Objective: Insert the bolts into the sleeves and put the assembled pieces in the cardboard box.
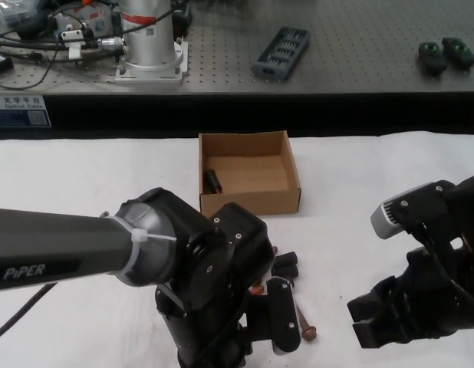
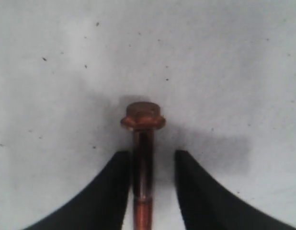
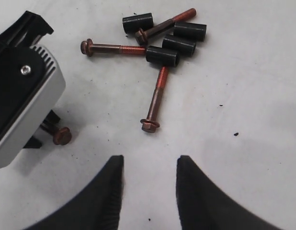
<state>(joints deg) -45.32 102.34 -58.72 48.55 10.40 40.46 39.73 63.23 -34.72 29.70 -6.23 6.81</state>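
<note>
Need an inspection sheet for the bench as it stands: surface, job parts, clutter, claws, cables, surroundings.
Surface: white cloth with small dark specks.
Job's things: cardboard box open, one black piece inside; four loose sleeves and three bolts heaped on the cloth; a fourth bolt lies between the left claw's fingers.
Clutter: nothing seen.
Grippers: left claw open around the fourth bolt; right claw open, holding nothing, near the heap.
Cables: bundle on the perforated table behind.
Surroundings: that table also carries a metal post and a blue-grey tray.
</note>
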